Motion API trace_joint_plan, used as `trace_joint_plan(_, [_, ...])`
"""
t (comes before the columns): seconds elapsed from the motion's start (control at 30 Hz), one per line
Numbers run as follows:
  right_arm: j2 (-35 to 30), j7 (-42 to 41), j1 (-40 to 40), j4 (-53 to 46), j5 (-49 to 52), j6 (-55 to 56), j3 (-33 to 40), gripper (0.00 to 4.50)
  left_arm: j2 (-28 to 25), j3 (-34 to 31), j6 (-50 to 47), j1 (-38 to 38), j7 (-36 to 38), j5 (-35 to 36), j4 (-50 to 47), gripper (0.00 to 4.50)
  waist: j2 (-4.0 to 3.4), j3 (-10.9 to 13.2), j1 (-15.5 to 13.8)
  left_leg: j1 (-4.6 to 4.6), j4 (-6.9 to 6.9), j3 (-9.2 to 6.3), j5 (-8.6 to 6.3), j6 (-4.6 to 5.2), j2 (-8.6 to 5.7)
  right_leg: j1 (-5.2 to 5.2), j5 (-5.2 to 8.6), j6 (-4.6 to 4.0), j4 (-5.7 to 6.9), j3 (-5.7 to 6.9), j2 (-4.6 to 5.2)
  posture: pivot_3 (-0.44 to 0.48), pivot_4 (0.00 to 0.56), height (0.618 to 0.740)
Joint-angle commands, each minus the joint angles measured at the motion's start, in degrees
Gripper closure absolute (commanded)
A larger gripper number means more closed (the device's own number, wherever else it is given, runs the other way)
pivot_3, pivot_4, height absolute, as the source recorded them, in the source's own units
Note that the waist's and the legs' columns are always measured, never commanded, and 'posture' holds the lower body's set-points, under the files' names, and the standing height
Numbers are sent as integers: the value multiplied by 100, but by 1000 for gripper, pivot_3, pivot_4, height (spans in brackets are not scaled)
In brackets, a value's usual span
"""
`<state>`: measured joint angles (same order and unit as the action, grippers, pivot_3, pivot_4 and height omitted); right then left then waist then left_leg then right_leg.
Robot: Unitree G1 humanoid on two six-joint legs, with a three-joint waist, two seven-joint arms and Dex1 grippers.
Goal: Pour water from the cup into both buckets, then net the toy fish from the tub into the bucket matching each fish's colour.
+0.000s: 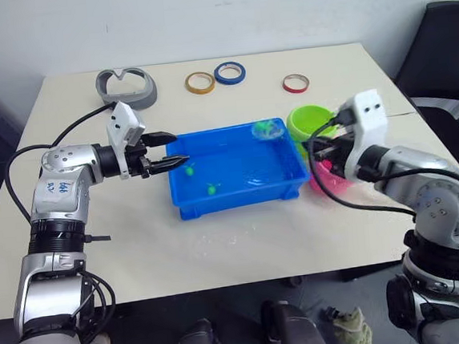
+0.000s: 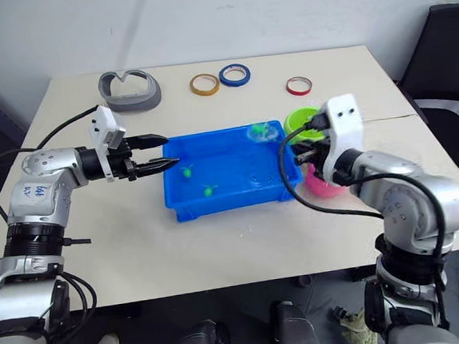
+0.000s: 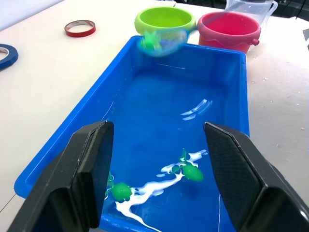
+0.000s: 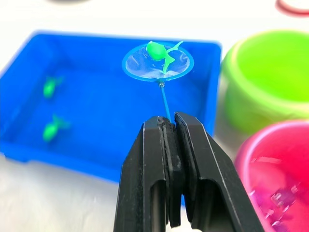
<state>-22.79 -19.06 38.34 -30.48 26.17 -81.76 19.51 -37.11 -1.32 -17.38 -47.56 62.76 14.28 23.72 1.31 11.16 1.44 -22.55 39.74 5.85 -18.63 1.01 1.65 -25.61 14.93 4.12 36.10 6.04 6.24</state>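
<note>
Net (image 4: 157, 62) w/ green fish (image 4: 155, 50) held by right gripper (image 4: 170, 126), fingers clamped on handle, over tub (image 1: 240, 195) corner beside green bucket (image 1: 311, 120), likely for dumping. Left gripper (image 1: 171, 148) fingers wide, over tub's rim.

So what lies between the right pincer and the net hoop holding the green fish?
In the right wrist view, just the net's thin handle runs from the right pincer to the hoop, above the blue tub.

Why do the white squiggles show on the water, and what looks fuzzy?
Left wrist view: the squiggles are light glinting off the water in the tub. Right wrist view: the net is sharp, while the pink bucket and two fish in the tub look fuzzy.
</note>
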Motion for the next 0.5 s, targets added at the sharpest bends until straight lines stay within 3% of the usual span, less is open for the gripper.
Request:
trace_joint_plan(0.03, [-322,-53,203,-209,154,-7,495,4500,-7,-66,113,-258,93,81,4,1216,0,0,-1,-1,-1,0,0,0,0,0,0,0,-1,0,0,0,150,713])
trace_joint_plan(0.23, [-1292,-159,-60,118,-92,570,257,4500,208,27,49,-522,418,179,138,1216,0,0,-25,-1,-5,0,0,1,-5,2,-1,1,-9,2,0,0,150,713])
trace_joint_plan(0.5, [-2740,-639,-523,971,-1318,2678,-1544,4500,493,144,238,-823,533,89,482,1216,0,0,13,4,-12,12,0,3,-5,0,-3,5,-11,-6,-6,0,150,713])
